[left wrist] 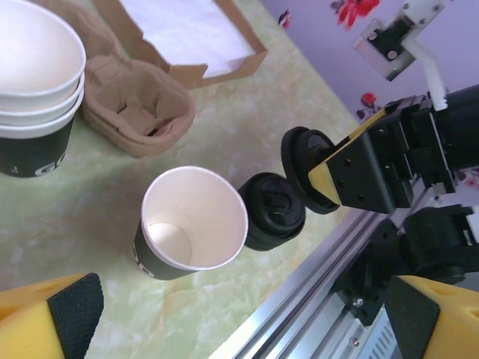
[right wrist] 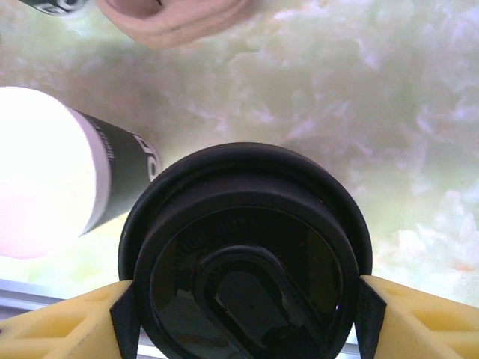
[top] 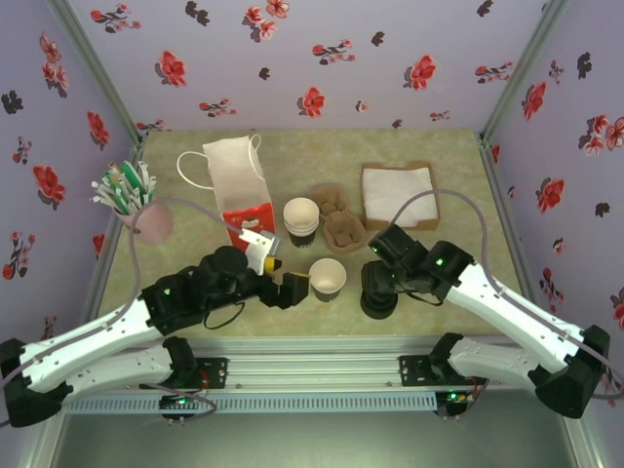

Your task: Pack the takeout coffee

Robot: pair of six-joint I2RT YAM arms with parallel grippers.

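A metal rail (top: 312, 349) runs along the near edge of the surface (top: 466, 195). Just past it, the step in hand looks like lidding the coffee.

The right claw (right wrist: 245, 318) is partly open, with its pads pressed on both sides of a round black lid (right wrist: 243, 224). The lid is lifted.

The lidless cup (left wrist: 193, 223) stands upright at 9 o'clock from the lid, near it but apart. At the cup's own 9 o'clock the left claw (left wrist: 239, 318) gapes wide and holds nothing.

Next, the lid probably needs carrying over the cup's rim, levelling and pressing down. The left claw could steady the cup meanwhile. Room is tight on both sides of the cup.

Farther off, clock positions from the cup:
- **10 o'clock:** a paper bag (top: 237, 180)
- **11 o'clock:** a stack of cups (top: 301, 216)
- **12 o'clock:** cardboard carriers (top: 343, 230)
- **1 o'clock:** a napkin tray (left wrist: 187, 75)
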